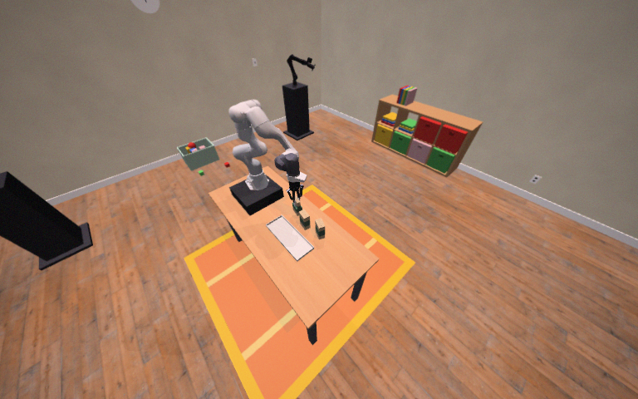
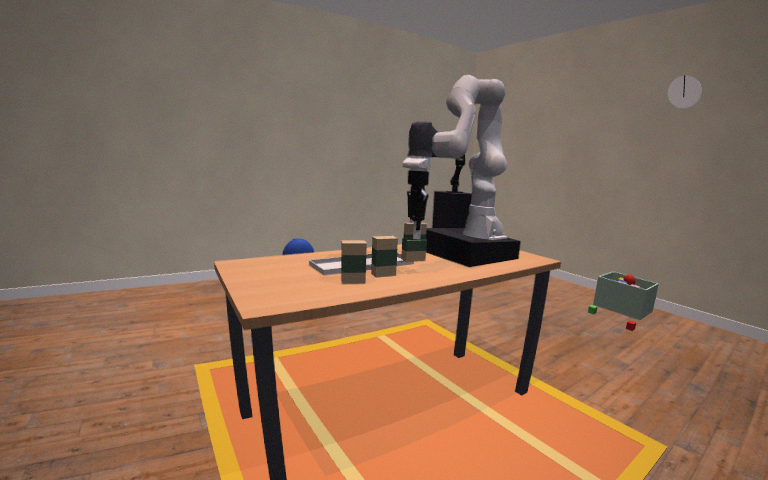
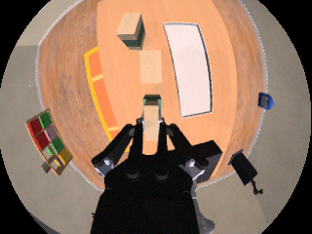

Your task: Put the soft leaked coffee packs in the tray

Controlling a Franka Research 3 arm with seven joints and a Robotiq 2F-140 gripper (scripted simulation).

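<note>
My gripper (image 1: 296, 199) (image 2: 417, 229) (image 3: 151, 114) points down, shut on the coffee pack nearest the robot base (image 1: 296, 207) (image 2: 414, 245) (image 3: 151, 133). The fingers press its two big flat sides, and it hangs upright a little above the table. All packs are tan with a dark green band. The middle pack (image 1: 305, 219) (image 2: 384, 257) (image 3: 150, 66) and the farthest pack (image 1: 320, 229) (image 2: 353, 263) (image 3: 132, 26) stand upright on the table. The shallow white tray (image 1: 287, 237) (image 2: 333, 265) (image 3: 190, 68) beside the row holds no pack. Softness cannot be seen.
The wooden table (image 1: 324, 277) (image 2: 271, 283) carries the robot's black base block (image 1: 256, 196) (image 2: 472, 246) close to the held pack. The middle pack stands close to it on the other side. A shelf (image 1: 425, 134), toy box (image 1: 199, 155) (image 2: 626, 297) and black pedestals stand away from the table.
</note>
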